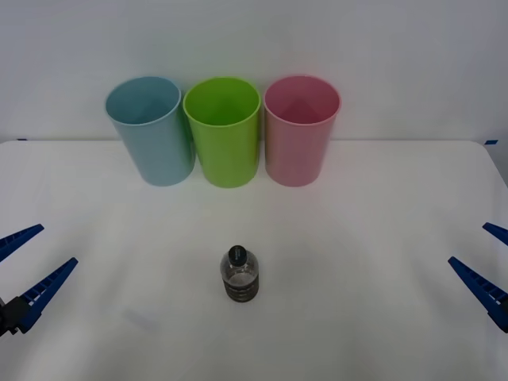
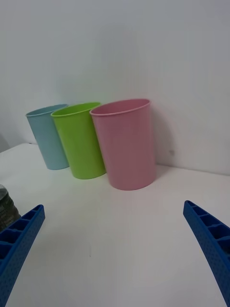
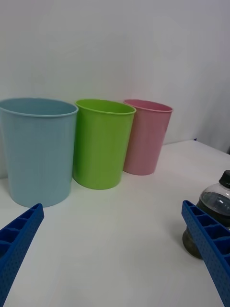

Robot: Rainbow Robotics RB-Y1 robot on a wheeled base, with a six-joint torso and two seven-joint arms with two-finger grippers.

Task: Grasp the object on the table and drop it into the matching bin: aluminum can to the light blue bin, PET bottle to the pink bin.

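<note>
Bottle (image 1: pixel 239 275) is seen upright on the bench (image 1: pixel 381 238), near centre, at 6 o'clock from the green bin (image 1: pixel 223 131) and well apart from all three bins. The row at the back runs blue bin (image 1: pixel 151 131), green, pink bin (image 1: pixel 301 131), each just beside the next. Left hand (image 1: pixel 22 266) is parked at 9 o'clock from the bottle, fingers spread wide, nothing held; right hand (image 1: pixel 486 262) is parked at 3 o'clock, likewise spread and empty. No grasp is started yet. Risks, as judged: the bottle is small and likely light, so it could be tipped or pushed away if one fingertip lands first or the approach comes in off-centre; once on its side it would probably roll on the smooth top. A grip taken high near the black cap could let it slip or swing; the ribbed band looks the safer hold. The pink bin sits at 1 o'clock from the bottle, so the right hand appears better placed. Since the bins are nearly touching, a release made short of pink could land in green, and a low carry could clip a rim and knock the row over. Blue is the wrong target for this item.
</note>
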